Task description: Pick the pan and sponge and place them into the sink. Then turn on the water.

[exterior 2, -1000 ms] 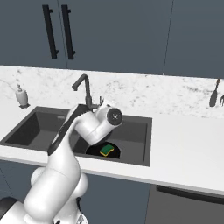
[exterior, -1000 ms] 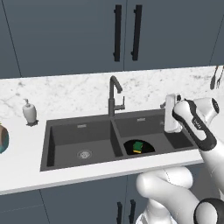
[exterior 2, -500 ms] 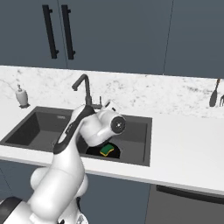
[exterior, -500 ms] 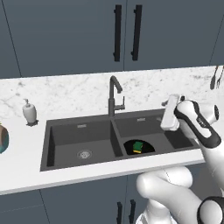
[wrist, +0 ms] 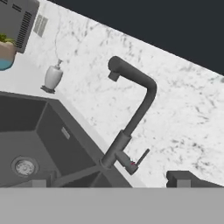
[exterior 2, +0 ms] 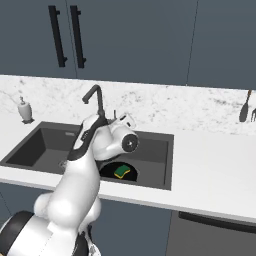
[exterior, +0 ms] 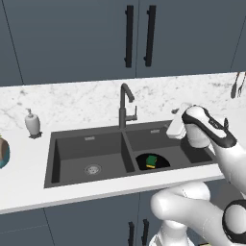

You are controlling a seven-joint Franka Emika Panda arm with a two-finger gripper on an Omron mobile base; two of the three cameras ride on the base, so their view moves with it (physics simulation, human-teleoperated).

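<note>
From my station I find the pan point(exterior: 153, 161) lying in the right basin of the sink point(exterior: 72, 149), with the sponge point(exterior: 151, 160) resting on it, green face up. The tool point(exterior: 175, 126) hangs above the right basin, just to the right of the tap point(exterior: 124, 106) and apart from it. Its fingers stand apart. In the hand view the tap point(wrist: 131, 117) stands upright with its side lever point(wrist: 141, 157) angled outward. A white soap dispenser point(exterior: 32, 122) sits on the countertop point(exterior: 72, 103) left of the sink.
</note>
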